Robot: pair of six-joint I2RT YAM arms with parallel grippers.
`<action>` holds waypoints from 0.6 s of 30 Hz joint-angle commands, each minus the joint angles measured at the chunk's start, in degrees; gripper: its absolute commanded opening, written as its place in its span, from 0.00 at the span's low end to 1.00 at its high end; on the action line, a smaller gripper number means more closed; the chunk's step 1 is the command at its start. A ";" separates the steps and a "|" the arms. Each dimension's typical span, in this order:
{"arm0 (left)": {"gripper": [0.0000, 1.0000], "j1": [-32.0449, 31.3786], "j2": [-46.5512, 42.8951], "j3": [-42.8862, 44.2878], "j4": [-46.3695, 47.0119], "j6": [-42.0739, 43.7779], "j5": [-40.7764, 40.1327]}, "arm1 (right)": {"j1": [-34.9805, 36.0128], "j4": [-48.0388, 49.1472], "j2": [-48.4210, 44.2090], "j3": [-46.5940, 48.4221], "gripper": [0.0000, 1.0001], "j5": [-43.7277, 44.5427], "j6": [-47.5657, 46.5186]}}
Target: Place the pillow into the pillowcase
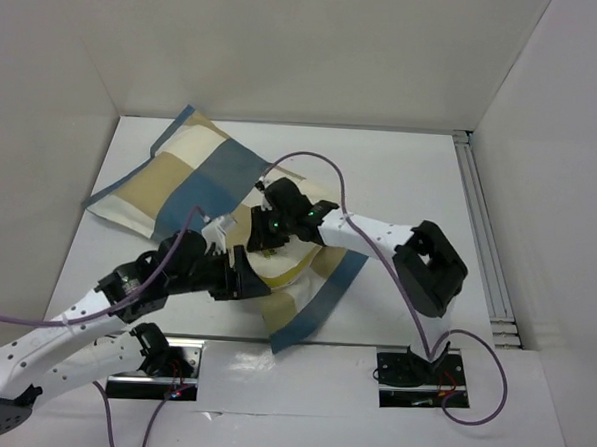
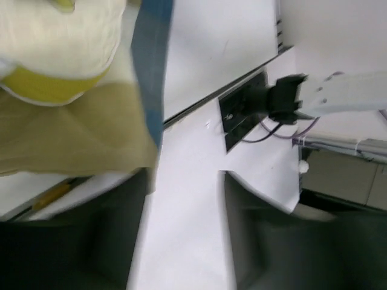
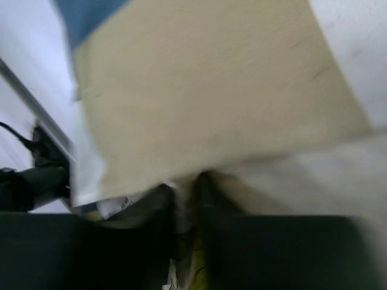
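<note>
- The soft cream-yellow pillow [image 1: 276, 269] with yellow piping is lying on top of the blue, tan and cream checked fabric pillowcase [image 1: 196, 173]
- One puffy end is showing by the grippers; putting the whole pillow in is remaining
- The left gripper [image 2: 184, 199] is hanging with jaws apart, gripping nothing
- The right gripper [image 1: 268, 227] is hovering over the pillow, too blurred to tell its jaws

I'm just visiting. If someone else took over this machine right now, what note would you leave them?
Left gripper: open, holding nothing, just beside the pillow.
Right gripper: pinched almost shut, seemingly on the pillowcase; view is blurred.
Pillow: on top of the pillowcase, its near end showing by the grippers.
Left to do: draw the pillowcase over the whole pillow.
</note>
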 commanded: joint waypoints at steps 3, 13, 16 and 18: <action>0.87 -0.37 2.85 17.46 -11.56 8.46 -9.53 | -0.52 -4.26 -14.23 -2.72 0.73 6.19 -2.33; 0.85 5.60 17.87 28.46 -17.72 12.77 -18.24 | -16.67 -11.15 -26.12 -8.70 0.73 15.70 -6.81; 0.84 6.84 25.87 32.85 -20.09 11.90 -21.13 | -24.41 -7.01 -19.63 -5.90 0.61 11.13 -7.34; 0.84 6.84 31.04 33.48 -21.76 11.19 -21.68 | -26.18 -6.12 -12.43 -1.34 0.61 9.72 -7.95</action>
